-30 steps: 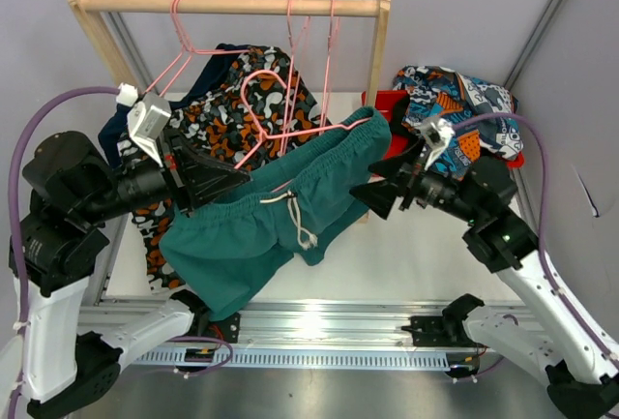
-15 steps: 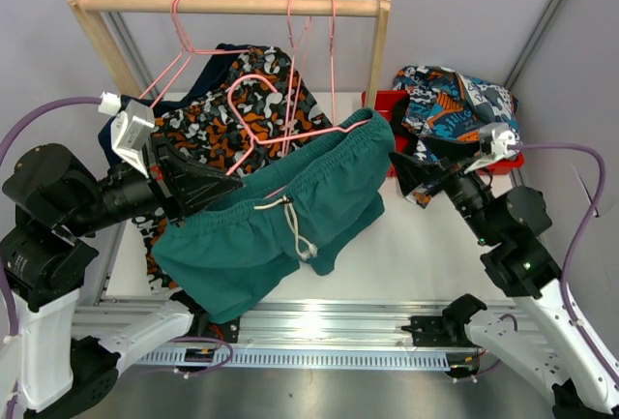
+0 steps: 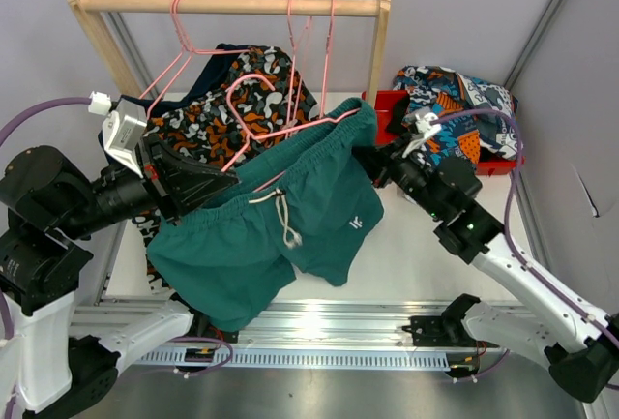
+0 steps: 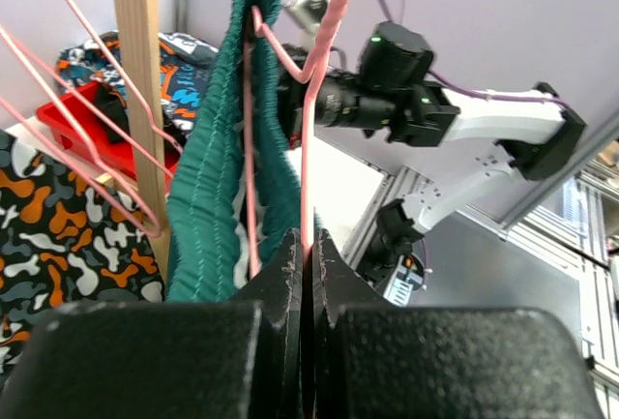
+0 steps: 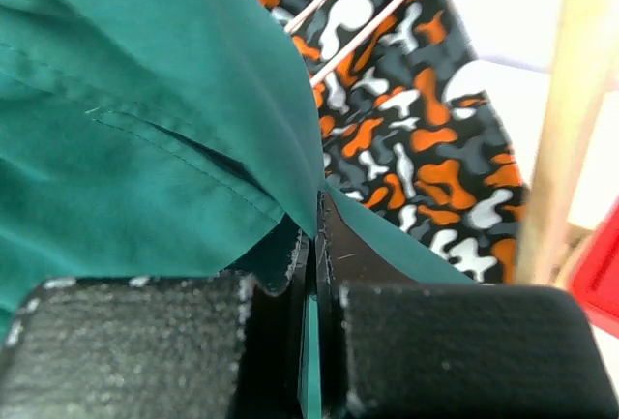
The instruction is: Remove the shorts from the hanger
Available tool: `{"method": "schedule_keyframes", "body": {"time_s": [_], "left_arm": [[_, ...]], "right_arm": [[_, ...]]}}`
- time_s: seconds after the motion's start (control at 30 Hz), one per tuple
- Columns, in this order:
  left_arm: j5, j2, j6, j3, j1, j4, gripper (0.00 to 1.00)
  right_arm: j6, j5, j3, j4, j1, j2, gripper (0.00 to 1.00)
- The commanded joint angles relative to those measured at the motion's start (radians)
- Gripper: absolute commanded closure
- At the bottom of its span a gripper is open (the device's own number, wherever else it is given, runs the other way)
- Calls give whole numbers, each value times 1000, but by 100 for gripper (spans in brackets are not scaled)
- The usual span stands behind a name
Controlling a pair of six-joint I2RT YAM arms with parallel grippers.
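Left gripper (image 4: 307,245) clamped on pink hanger (image 4: 308,148) wire, just beside waistband of teal shorts (image 4: 208,177). Right gripper (image 5: 314,235) pinched shut on same shorts, at right edge near waistband. Shorts draped on hanger, held up over middle of table (image 3: 406,254), legs sagging toward near edge. Rack (image 3: 232,3) stood at far edge, camouflage shorts (image 3: 208,119) hung behind. Fabric judged light, soft, limp; snagging on wire to be expected. Hold best taken at thick elastic waistband, not thin leg cloth. Drawstring (image 3: 285,221) best avoided.
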Motion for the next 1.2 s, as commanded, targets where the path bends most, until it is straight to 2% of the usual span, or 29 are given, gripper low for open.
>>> {"method": "schedule_keyframes", "body": {"time_s": [0.0,0.23,0.3,0.43,0.53,0.63,0.67,0.7,0.77,0.8,0.9,1.0,1.07,1.1,1.13,1.17], "left_arm": [[-59,-7,26,47,-19,49,100],[-128,-7,49,37,-40,7,100],[-135,-13,52,36,-42,4,100],[-145,-16,51,34,-46,2,100],[-147,-16,48,37,-48,2,100],[-153,-7,34,39,-49,16,100],[-159,-6,29,39,-48,25,100],[-168,-4,26,37,-48,33,100],[-231,-9,10,13,-48,82,100],[-263,-7,9,13,-48,88,100],[-459,57,37,85,-48,-58,100],[-645,34,48,99,-48,-136,100],[-714,-34,46,64,-48,-157,100],[-780,-55,46,57,-48,-169,100],[-809,-72,46,38,-49,-198,100],[-829,-90,45,9,-49,-205,100]], "right_arm": [[-3,64,-7,63,-49,-109,100],[105,-8,-37,-66,-410,-260,100],[150,-54,-56,-61,-449,-264,100],[197,-71,-88,-41,-452,-260,100],[229,-83,-122,-12,-431,-267,100],[197,-120,-143,17,-316,-260,100],[166,-122,-140,17,-257,-251,100],[133,-72,-124,-10,-103,-240,100],[41,24,-103,-43,68,-200,100],[21,62,-94,-56,207,-188,100],[-32,292,-21,-78,348,-168,100],[-93,403,67,-127,336,-165,100],[-151,464,203,-193,266,-143,100],[-164,464,260,-210,226,-104,100],[-174,452,322,-227,118,-77,100],[-184,396,460,-263,50,-45,100]]}}
